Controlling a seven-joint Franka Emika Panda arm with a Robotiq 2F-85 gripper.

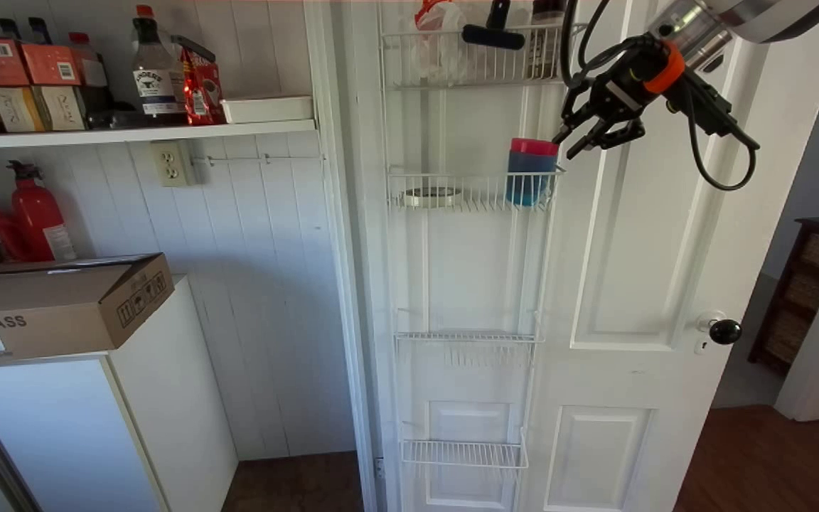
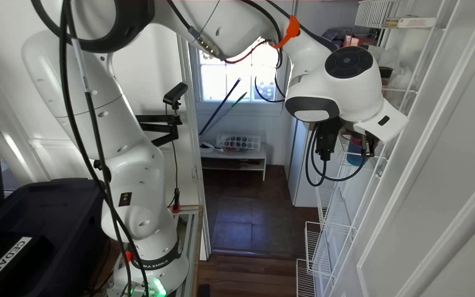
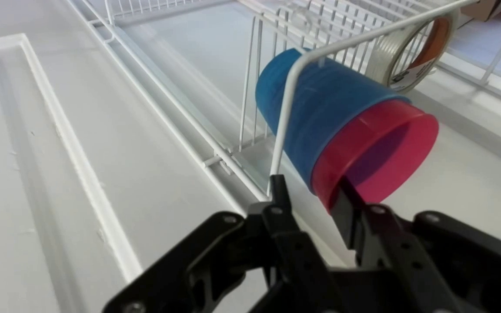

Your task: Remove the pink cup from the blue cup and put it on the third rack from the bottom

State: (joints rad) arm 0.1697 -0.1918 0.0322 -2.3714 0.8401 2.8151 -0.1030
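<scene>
The pink cup is nested inside the blue cup, rim protruding, at the right-hand end of its wire basket in an exterior view. Removal is not done; placement is outstanding. The fingers stand apart, a section of pink rim showing between them in the wrist view; contact cannot be confirmed. Approach is judged nearly complete; grip, withdrawal and transfer remain. The 3rd rack from the bottom is judged to be the tier directly below that basket. Count: 1 pink cup, 1 blue cup, 2 fingers, 1 tape roll toward the basket's opposite end, and at least 4 tiers on the wire rack.
</scene>
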